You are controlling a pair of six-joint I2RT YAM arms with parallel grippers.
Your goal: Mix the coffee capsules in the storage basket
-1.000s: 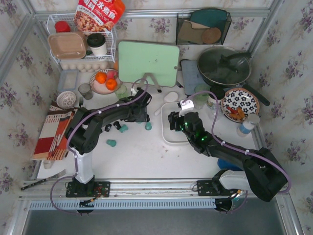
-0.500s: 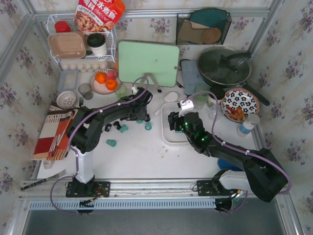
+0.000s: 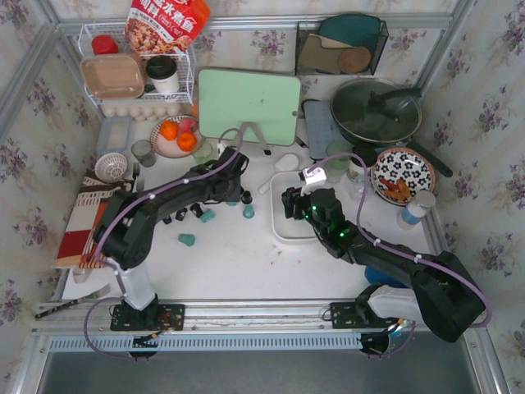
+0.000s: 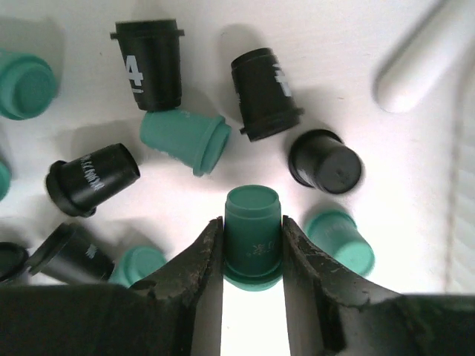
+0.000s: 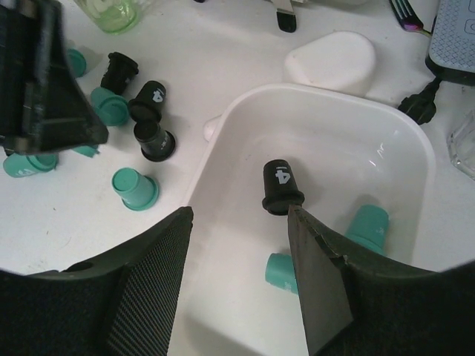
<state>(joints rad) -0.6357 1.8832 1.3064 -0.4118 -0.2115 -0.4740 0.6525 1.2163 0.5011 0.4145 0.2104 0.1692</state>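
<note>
My left gripper (image 4: 252,245) is shut on a teal capsule (image 4: 252,233), held by its sides over the white table. In the top view the left gripper (image 3: 232,190) is left of the basket. Several loose teal capsules (image 4: 185,139) and black capsules (image 4: 265,93) lie around it. My right gripper (image 5: 239,215) is open and empty, hovering over the white storage basket (image 5: 319,93). The basket holds one black capsule (image 5: 282,187) and two teal capsules (image 5: 367,226). In the top view the right gripper (image 3: 297,205) hides part of the basket (image 3: 279,234).
A green cutting board (image 3: 248,105) stands behind the capsules. A plate of oranges (image 3: 176,135) and a pale green cup (image 3: 203,152) are at the back left. A white spoon (image 3: 283,164) lies by the basket. A pan (image 3: 376,111) and a flowered plate (image 3: 402,174) are at the right.
The left arm's elbow has swung out to the left and the wrist has shifted slightly back. The right arm has barely moved.
</note>
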